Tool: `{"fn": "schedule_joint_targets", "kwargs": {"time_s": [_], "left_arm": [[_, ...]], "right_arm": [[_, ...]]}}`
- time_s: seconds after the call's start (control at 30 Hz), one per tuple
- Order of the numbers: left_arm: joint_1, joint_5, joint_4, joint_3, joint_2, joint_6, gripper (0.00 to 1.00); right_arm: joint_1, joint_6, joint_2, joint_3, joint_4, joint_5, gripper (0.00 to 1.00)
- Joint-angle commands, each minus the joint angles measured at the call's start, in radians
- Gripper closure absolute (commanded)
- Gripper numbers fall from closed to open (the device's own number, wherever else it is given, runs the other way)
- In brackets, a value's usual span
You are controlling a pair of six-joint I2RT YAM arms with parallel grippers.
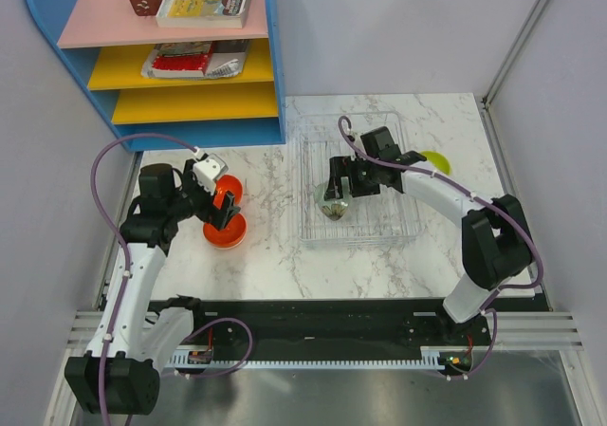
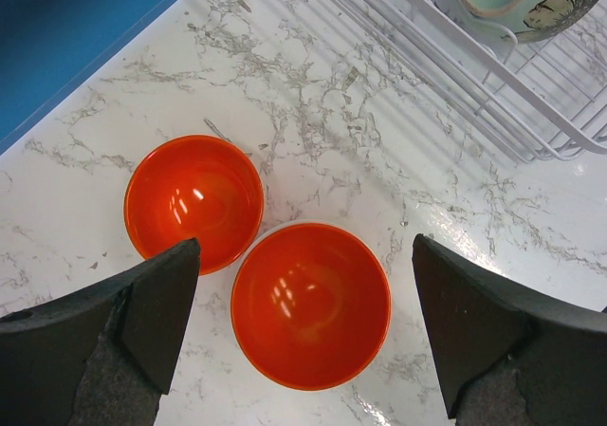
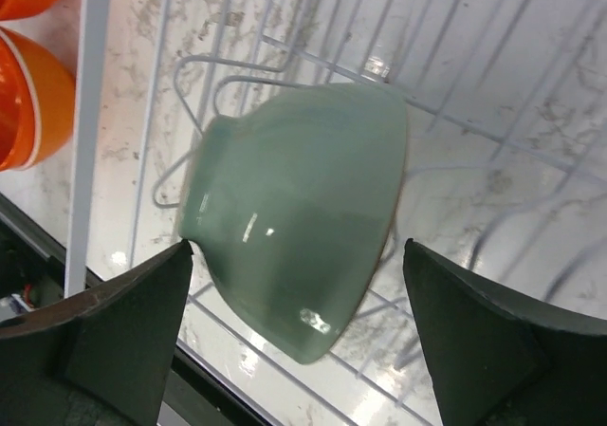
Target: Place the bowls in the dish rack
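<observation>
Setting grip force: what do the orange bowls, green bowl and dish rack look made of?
Orange bowls: glossy, sharp light reflections; glazed ceramic or hard plastic, can't tell. Green bowl: likely glazed ceramic, smooth sheen with bright highlights. Dish rack: thin metal wire, white or silvery coating.

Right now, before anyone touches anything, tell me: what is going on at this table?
Two robot arms are loading bowls into a wire dish rack. A pale green bowl lies tilted in the rack, the right arm's jaws open on either side of it. The left arm hangs over two orange bowls on the table beside the rack, jaws wide open. Neither orange bowl is loaded yet.
</observation>
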Motion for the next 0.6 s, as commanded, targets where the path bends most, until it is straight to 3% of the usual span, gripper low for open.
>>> {"fn": "schedule_joint_targets", "kwargs": {"time_s": [0.0,0.47,0.57], "left_arm": [[-0.004,0.018,0.004,0.003,-0.016,0.029,0.00],[-0.008,0.037,0.004,-0.014,-0.019,0.034,0.00],[-0.009,0.035,0.011,-0.022,-0.019,0.040,0.00]], "right_arm": [[-0.009,-0.100,-0.028,0.096,-0.130,0.183,0.02],[-0.024,-0.204,-0.112,0.283,-0.314,0.276,0.02],[-0.079,-0.217,-0.154,0.298,-0.317,0.385,0.02]]}}
